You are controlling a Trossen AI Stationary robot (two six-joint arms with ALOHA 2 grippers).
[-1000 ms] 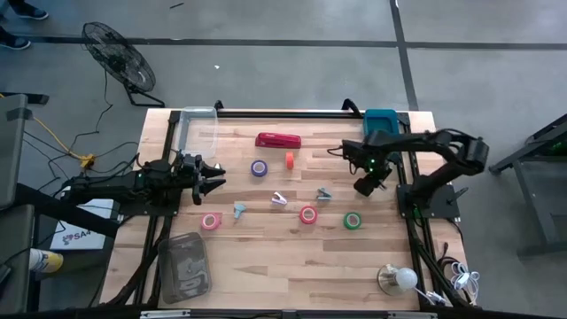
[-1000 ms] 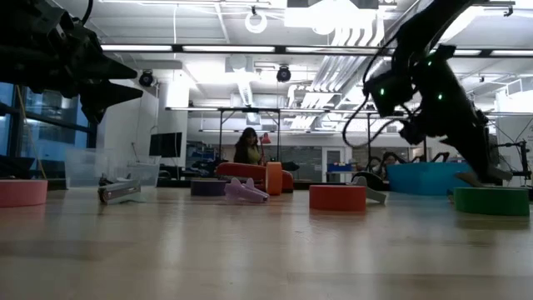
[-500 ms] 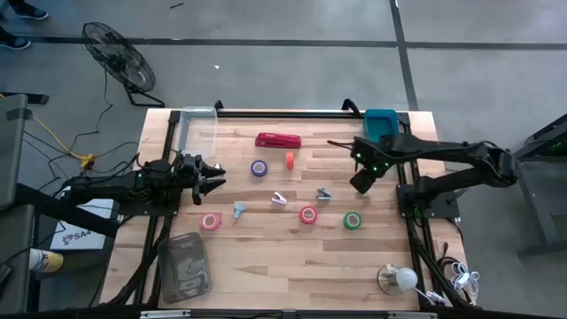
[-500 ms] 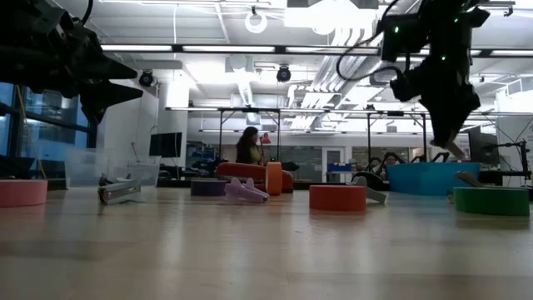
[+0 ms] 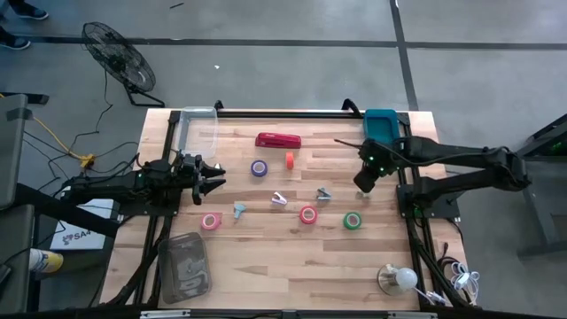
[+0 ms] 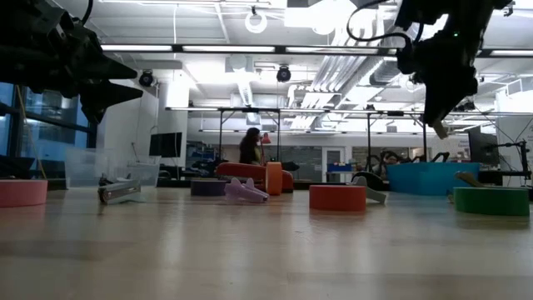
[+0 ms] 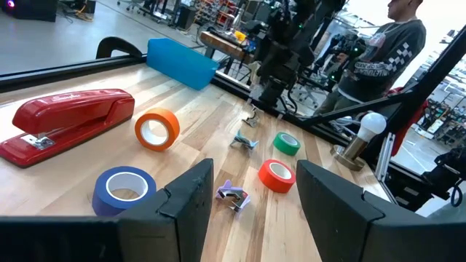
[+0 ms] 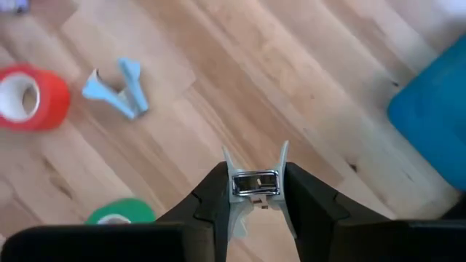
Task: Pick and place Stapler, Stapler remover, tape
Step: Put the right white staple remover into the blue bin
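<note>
Two jaws of the right gripper (image 8: 256, 191) pinch a pale staple remover (image 8: 255, 182) above the bench (image 5: 266, 257), beside the blue bin (image 5: 381, 124). That thin grip may slip before the bin. Farther off, the left gripper (image 5: 215, 176) waits open; stapler (image 5: 278, 140) and tape rolls (image 5: 307, 214) lie untouched.

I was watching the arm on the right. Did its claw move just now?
Yes. The right gripper, shut on a staple remover, has drifted upward, nearer the blue bin, away from the green tape.
</note>
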